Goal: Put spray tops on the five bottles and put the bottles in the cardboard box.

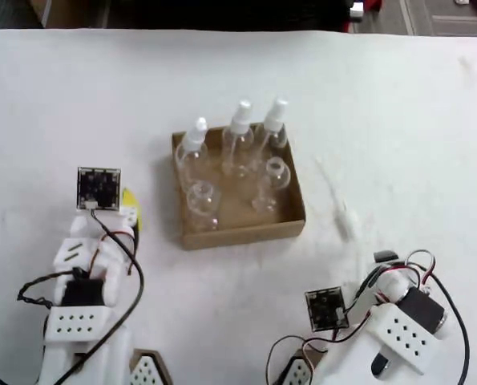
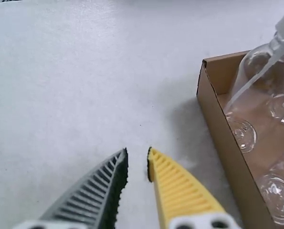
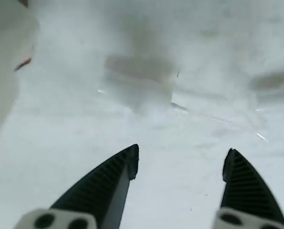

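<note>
Bottles: five clear plastic bottles (image 1: 238, 148) stand upright inside the shallow brown cardboard box (image 1: 242, 233) at the centre of the high view. The three in the back row carry white spray tops (image 1: 242, 112). The two front-row bottles (image 1: 200, 200) have open necks.

Right of the box, a pale slender item (image 1: 344, 215) lies on the white table (image 1: 78, 88). It is possibly a loose spray top, but its outline blends into the surface and is hard to make out.

Left gripper (image 2: 137, 160): one grey finger and one yellow finger (image 1: 131, 207), with a narrow gap between the tips and nothing between them. It sits over bare table near the box corner. The right edge of the left wrist view cuts off the box (image 2: 223, 138), so the bottles show in part.

Right gripper (image 3: 180, 160): two black fingers spread wide, holding nothing. Beyond the tips, at the centre of the frame, a blurred translucent shape (image 3: 144, 90) rests on the table. What it is cannot be told.
</note>
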Controlling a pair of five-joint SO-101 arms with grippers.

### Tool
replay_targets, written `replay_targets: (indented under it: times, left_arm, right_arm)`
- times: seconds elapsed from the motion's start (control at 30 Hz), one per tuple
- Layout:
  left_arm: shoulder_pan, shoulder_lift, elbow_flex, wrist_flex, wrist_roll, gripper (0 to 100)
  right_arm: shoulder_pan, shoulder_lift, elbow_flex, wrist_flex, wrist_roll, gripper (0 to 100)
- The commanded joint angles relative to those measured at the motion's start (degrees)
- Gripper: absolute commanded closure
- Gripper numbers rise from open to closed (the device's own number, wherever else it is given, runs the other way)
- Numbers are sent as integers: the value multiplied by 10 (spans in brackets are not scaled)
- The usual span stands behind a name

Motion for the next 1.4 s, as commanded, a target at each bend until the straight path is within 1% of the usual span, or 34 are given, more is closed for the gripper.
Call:
replay_targets:
  times: [0.0, 0.1, 0.23, 0.4, 0.5, 0.57, 0.63, 0.77, 0.87, 0.97, 1.1, 1.37]
  left_arm:
    - [5, -11, -16, -1, -7, 928]
    - [5, -11, -16, -1, -7, 928]
    - [5, -11, -16, -1, -7, 928]
    - [5, -11, -15, -1, -9, 928]
    - [5, -11, -15, -1, -9, 928]
    - [5, -11, -15, -1, -8, 928]
    - [5, -11, -15, -1, -7, 928]
    - [5, -11, -11, -3, -9, 928]
    - [5, -11, -11, -3, -9, 928]
    - [5, -11, -11, -3, -10, 928]
    - [5, -11, -11, -4, -11, 928]
    - [5, -11, -11, -5, -11, 928]
  right_arm:
    - [0, 1, 43, -7, 73, 741]
    - [1, 1, 43, -7, 99, 741]
    - [6, 1, 41, -5, 163, 741]
    - [-9, 3, 40, -4, 171, 741]
    - [-33, 29, 39, -13, 127, 752]
    - [-53, 74, 25, -16, 106, 767]
    - [-65, 133, -22, -9, 81, 773]
    - [-66, 274, -208, 91, 16, 772]
    - [-62, 387, -318, 177, 13, 772]
    - [-61, 480, -360, 206, 10, 772]
    - [-55, 539, -343, 166, 12, 772]
    - [-49, 531, -251, 37, 14, 772]
